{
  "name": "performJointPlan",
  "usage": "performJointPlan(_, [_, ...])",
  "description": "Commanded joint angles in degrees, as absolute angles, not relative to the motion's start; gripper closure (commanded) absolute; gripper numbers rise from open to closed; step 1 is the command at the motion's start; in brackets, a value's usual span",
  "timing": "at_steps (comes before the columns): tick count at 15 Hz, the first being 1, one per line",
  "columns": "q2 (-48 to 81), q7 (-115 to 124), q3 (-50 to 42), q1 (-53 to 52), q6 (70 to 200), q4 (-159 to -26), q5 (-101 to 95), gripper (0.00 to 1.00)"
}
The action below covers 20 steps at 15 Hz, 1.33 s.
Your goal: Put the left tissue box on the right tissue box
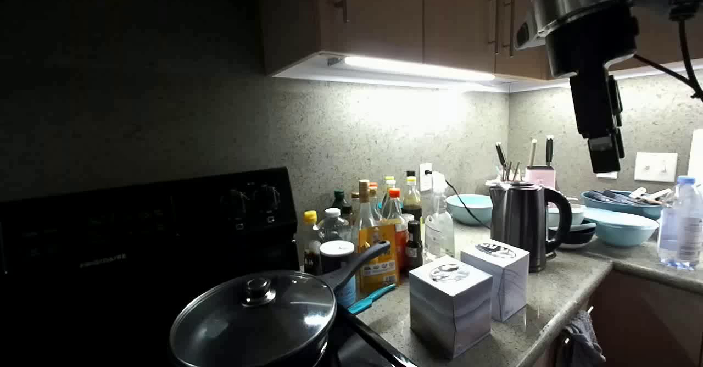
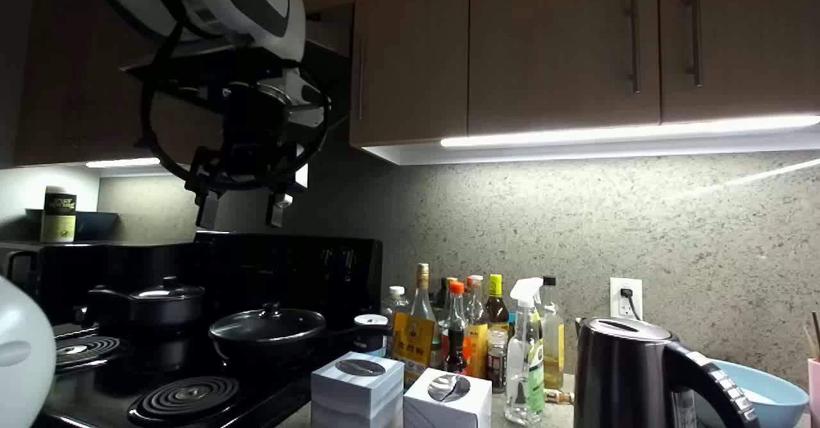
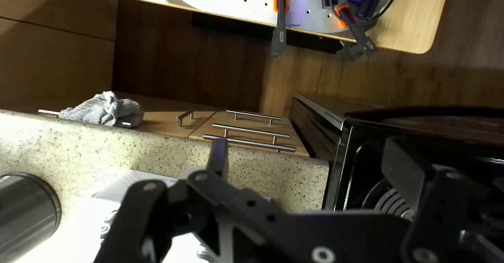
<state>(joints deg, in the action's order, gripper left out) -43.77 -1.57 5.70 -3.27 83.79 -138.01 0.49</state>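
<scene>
Left tissue box: pale grey-white cardboard cube with faint wavy print and an oval on its top; it stood upright on the speckled stone-like counter, left of the dark metal electric kettle with the black handle in both exterior views, the farther of the two boxes from that kettle.
Right tissue box: near-identical pale cardboard cube; it stood upright on the counter between the kettle and the left tissue box, just beside the latter, though whether the two touched could not be told.
Gripper: black two-fingered claw; it was released, its fingers spread well apart, and it hung from the white-and-grey robot arm, well above the kettle's level and, in an exterior view, to its left.
Wrist view: pale box surfaces showed right of the kettle, partly covered by the claw; which box was which could not be told.
Frying pan: round, black, glass-lidded; it sat on the black coil-burner stove, left of the kettle in both exterior views.
Bottles: assorted glass and plastic, some with yellow or red caps; they stood left of the kettle.
Bowl: round, pale blue; it sat right of the kettle in an exterior view.
</scene>
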Motion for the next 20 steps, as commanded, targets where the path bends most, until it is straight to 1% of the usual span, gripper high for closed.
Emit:
performJointPlan(1, [-43.7, -1.2, 5.2, -4.0, 83.7, -137.9, 0.2, 0.00])
performJointPlan(7, [-42.9, -1.7, 4.9, -4.1, 84.1, -137.9, 0.6, 0.00])
performJointPlan(11, [-36.6, -4.6, 3.0, -4.3, 87.9, -137.6, 1.0, 0.00])
performJointPlan(16, [-27.8, -8.0, 2.7, -4.4, 92.8, -136.5, -0.5, 0.00])
performJointPlan(20, [-27.2, -6.9, 2.8, -4.0, 92.5, -136.9, 0.3, 0.00])
